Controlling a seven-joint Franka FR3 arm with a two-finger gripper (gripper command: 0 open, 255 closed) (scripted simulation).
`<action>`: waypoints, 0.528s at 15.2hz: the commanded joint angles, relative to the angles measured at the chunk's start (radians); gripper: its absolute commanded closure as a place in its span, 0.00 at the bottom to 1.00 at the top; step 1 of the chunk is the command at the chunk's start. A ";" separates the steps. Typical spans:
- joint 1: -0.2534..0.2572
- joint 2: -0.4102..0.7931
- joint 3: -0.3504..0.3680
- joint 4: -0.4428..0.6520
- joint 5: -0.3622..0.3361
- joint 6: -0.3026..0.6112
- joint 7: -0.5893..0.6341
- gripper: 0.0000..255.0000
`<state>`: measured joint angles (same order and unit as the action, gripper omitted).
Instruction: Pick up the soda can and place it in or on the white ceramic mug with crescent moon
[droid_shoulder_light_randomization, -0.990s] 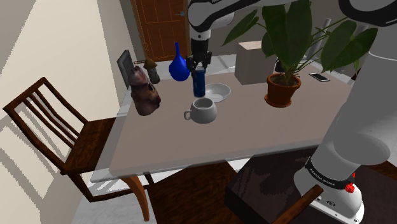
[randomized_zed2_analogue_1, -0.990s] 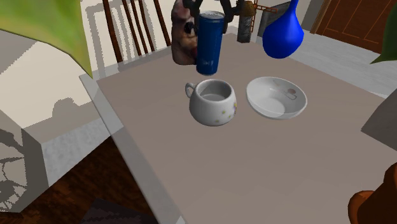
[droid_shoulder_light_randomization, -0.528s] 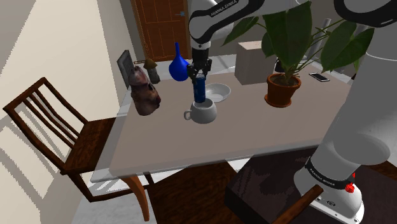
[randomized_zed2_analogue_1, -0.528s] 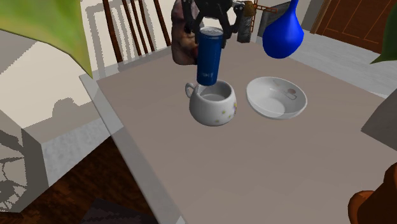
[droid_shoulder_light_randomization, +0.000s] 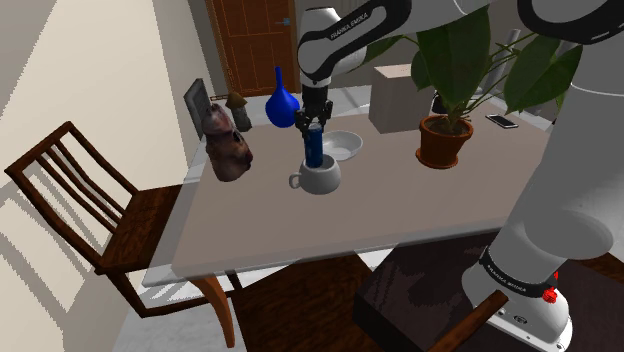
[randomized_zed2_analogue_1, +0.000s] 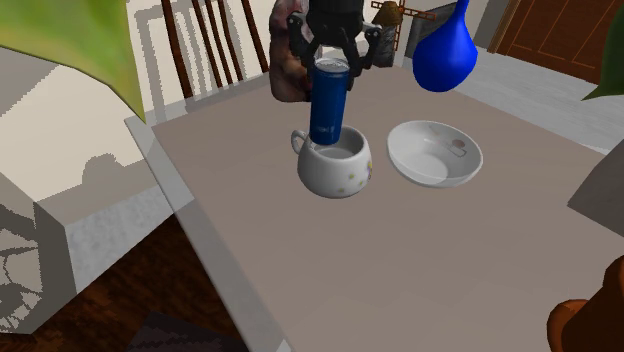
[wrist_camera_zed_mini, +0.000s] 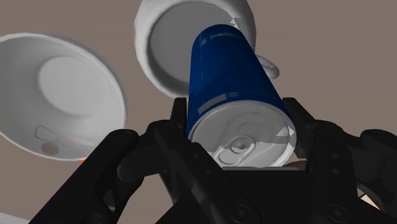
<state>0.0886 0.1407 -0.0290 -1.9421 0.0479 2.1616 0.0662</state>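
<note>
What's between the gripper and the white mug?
The tall blue soda can, clasped at its top by the black gripper, its base at the mouth of the white mug; second exterior view.

Blue cylindrical soda can (randomized_zed2_analogue_1: 328, 105) with a pale grey lid. Rounded white mug (randomized_zed2_analogue_1: 340, 172), small coloured speckles on its side. Shallow white bowl (randomized_zed2_analogue_1: 436, 158), faint reddish mark inside. Deep blue long-necked vase (randomized_zed2_analogue_1: 445, 55). All-black two-finger gripper (randomized_zed2_analogue_1: 333, 62). Grey-beige table top (randomized_zed2_analogue_1: 420, 260). Mottled brown figurine (droid_shoulder_light_randomization: 228, 150). Reddish-brown plant pot (droid_shoulder_light_randomization: 439, 142) under broad green leaves (droid_shoulder_light_randomization: 455, 50). Dark brown wooden chair (droid_shoulder_light_randomization: 140, 215).
</note>
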 joint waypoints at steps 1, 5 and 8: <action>0.000 0.002 0.000 -0.004 0.000 0.001 0.000 1.00; 0.001 0.002 0.000 -0.004 0.000 0.002 0.001 0.00; 0.000 0.002 0.000 -0.004 0.000 0.001 0.000 0.00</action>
<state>0.0890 0.1428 -0.0287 -1.9456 0.0479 2.1631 0.0666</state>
